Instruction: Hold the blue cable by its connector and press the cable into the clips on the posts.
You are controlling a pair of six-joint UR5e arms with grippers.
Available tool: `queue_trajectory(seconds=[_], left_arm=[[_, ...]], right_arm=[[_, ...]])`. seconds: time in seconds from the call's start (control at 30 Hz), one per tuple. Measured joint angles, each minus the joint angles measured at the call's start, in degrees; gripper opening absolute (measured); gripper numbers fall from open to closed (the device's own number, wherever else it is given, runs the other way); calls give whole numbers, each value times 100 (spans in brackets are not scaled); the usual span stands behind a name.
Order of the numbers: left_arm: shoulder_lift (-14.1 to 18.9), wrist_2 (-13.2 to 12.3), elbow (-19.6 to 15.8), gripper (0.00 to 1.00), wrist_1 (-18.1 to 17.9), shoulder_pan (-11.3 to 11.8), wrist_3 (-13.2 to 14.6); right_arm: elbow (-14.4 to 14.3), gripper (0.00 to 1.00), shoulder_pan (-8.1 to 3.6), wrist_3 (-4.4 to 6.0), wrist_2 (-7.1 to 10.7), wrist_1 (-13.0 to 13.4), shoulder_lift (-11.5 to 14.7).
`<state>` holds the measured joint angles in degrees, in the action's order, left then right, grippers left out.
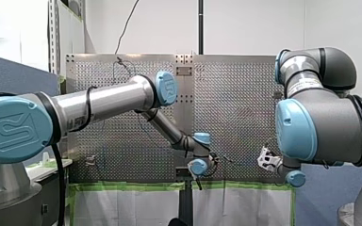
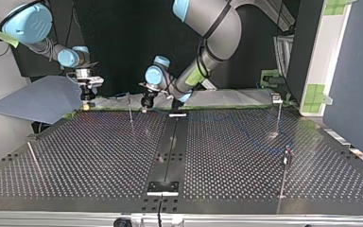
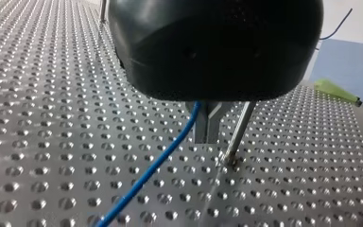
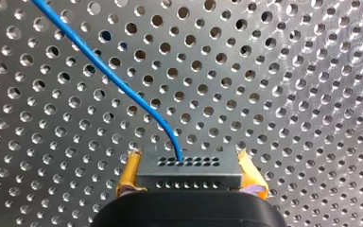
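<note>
In the right wrist view my right gripper (image 4: 189, 176) is shut on a grey connector block (image 4: 189, 165), with a yellow pad (image 4: 128, 172) on each side. The blue cable (image 4: 118, 80) leaves the connector and runs away over the perforated plate. In the left wrist view my left gripper (image 3: 208, 138) has its metal fingers shut on the blue cable (image 3: 156, 163), close to the plate. A thin metal post (image 3: 237, 135) stands right beside those fingers. In the top view my left gripper (image 2: 145, 101) is near the far edge, and my right gripper (image 2: 87, 96) is further left.
Thin posts stand on the plate in the top view: one (image 2: 130, 108) beside my left gripper, two (image 2: 279, 111) (image 2: 286, 161) at the right and one (image 2: 34, 158) at the left. A black strip (image 2: 170, 146) runs down the middle. A grey-blue sheet (image 2: 38, 99) lies at the far left.
</note>
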<state>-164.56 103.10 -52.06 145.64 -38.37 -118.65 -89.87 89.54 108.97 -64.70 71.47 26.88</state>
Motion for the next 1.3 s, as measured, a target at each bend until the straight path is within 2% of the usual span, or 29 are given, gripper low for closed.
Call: queue_trajectory(seconds=[0.3,0.6,0.8,0.93,1.07,1.3], left_arm=[[0,-88,1,0,75,127,-59],[-1,-21,-3,0,148,210,-69],[0,1,-3,0,150,264,-70],[-1,3,-5,0,150,306,-70],[0,3,-1,0,151,343,-70],[0,-8,48,0,196,386,-68]], right_arm=[[175,0,36,25,-2,-42,-16],[377,0,49,68,-4,-80,-83],[643,0,56,-15,-147,-268,-337],[865,0,58,-16,-255,-482,-471],[1054,0,59,0,-269,-652,-507],[1335,0,59,19,-264,-723,-600]])
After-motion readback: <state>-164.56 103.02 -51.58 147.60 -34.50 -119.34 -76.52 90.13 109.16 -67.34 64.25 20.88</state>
